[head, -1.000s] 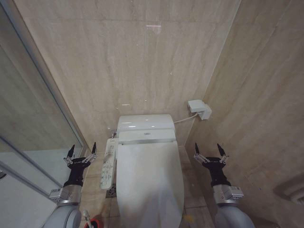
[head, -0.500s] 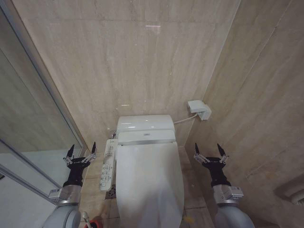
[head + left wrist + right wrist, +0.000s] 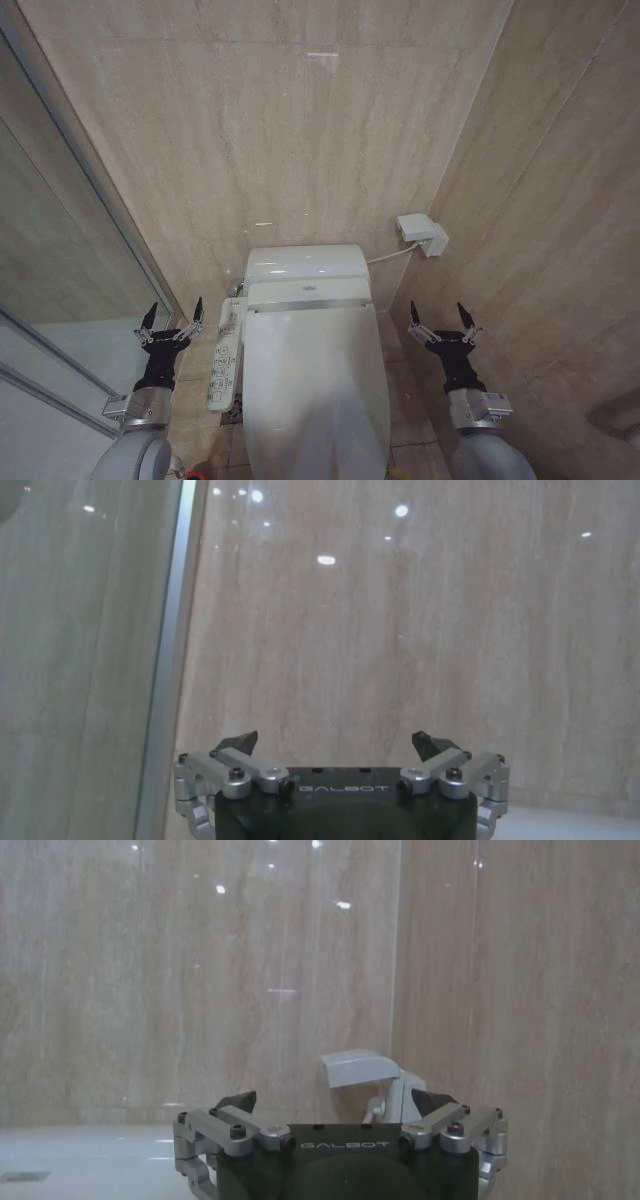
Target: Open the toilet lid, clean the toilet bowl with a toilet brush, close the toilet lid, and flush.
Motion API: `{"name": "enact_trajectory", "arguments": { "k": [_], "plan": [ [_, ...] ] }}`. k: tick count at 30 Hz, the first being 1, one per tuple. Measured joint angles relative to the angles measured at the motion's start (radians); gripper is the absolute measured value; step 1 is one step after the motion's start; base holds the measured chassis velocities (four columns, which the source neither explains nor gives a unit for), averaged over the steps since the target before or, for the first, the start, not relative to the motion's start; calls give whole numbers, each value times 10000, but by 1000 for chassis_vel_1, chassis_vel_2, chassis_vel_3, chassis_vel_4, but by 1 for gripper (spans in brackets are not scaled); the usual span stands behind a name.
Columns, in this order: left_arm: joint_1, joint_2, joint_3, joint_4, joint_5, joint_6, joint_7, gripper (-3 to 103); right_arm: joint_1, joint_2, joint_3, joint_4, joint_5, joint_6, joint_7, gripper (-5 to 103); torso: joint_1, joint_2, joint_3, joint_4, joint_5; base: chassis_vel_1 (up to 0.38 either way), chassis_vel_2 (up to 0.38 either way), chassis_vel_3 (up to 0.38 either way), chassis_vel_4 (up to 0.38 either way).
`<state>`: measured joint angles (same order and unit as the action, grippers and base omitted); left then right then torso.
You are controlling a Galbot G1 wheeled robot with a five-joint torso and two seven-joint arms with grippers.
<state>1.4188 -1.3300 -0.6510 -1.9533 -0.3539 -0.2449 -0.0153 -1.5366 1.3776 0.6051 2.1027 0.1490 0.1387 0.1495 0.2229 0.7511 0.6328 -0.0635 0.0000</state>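
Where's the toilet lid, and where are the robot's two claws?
toilet lid (image 3: 315, 385): head view, middle of closed cover.
left gripper (image 3: 172, 313): head view, between open fingertips.
right gripper (image 3: 441, 314): head view, between open fingertips.

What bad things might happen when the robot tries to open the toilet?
The toilet lid is smooth and shut flat, so an end effector might slip off its edge. The button panel hangs right beside the lid, near the left end effector, which could bump it. The right end effector is open close to the side wall, so that arm has little room to swing.
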Motion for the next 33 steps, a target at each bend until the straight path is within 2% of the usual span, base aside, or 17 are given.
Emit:
{"name": "enact_trajectory", "arguments": {
  "k": [8,17,19,20,22,23,26,27,30,32,33],
  "plan": [
    [-214,377,-473,377,-402,-13,-89,100,-5,0,0,0,0,0,1,100,-3,1,-1,-1,-1,0,0,0,0],
    [-780,1532,-764,1859,-1117,-311,-35,100,-3,1,-1,0,0,0,0,100,-3,0,-1,0,-2,0,0,0,0],
    [-1125,2115,-681,2422,-1381,-418,119,103,-3,0,2,0,0,0,1,100,-3,1,0,-3,-3,0,0,0,0],
    [-1125,2115,-681,2422,-1381,-418,119,103,-3,0,2,0,0,0,1,100,-3,1,0,-3,-3,0,0,0,0],
    [-1504,2775,-504,3035,-1558,-612,364,103,-3,0,0,0,0,0,1,100,-2,1,0,-1,-3,0,0,0,0],
    [-1504,2775,-504,3035,-1558,-612,364,103,-3,0,0,0,0,0,1,100,-2,1,0,-1,-3,0,0,0,0],
    [-2022,3370,-216,3692,-1741,-856,712,103,-4,0,0,0,0,0,0,100,-2,0,0,-1,-1,0,0,0,0],
    [-2321,3558,-48,4017,-1740,-885,806,93,-3,0,0,0,0,0,0,100,-3,1,0,0,-2,0,0,0,0],
    [-2723,3697,152,4450,-1739,-937,947,93,-3,1,0,0,0,0,0,100,-2,0,0,-1,-1,0,0,0,0],
    [-3267,3829,446,5096,-1742,-1188,1342,93,-4,0,0,0,0,0,0,100,-3,0,0,0,-3,0,0,0,0],
    [-3267,3829,446,5096,-1742,-1188,1342,93,-4,0,0,0,0,0,0,100,-3,0,0,0,-3,0,0,0,0]
  ]
}}
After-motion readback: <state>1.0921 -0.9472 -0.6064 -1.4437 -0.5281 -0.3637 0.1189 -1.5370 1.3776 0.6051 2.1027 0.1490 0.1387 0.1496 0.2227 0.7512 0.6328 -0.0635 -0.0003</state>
